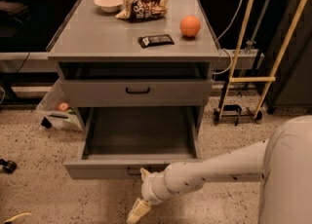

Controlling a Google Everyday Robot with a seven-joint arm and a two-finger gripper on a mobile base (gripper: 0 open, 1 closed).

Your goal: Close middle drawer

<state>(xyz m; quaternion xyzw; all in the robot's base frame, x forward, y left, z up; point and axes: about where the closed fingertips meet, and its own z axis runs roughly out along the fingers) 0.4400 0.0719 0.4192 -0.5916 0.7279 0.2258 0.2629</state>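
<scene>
The middle drawer (97,168) of the grey cabinet is pulled far out. Its plain grey inner box (141,133) is empty, and its small dark handle (131,171) is at the centre of the low front. My gripper (141,193) is on the floor side just in front of that drawer front, right of the handle. Its fingers are spread open, one fingertip (145,173) close to the front by the handle and the other (137,213) lower down. It holds nothing.
Above the open drawer is a closed drawer front (136,91). The cabinet top holds a bowl (108,2), a snack bag (143,1), an orange (190,26) and a dark bar (156,40). A plastic bin (58,110) sits left; a yellow-framed cart (246,79) stands right.
</scene>
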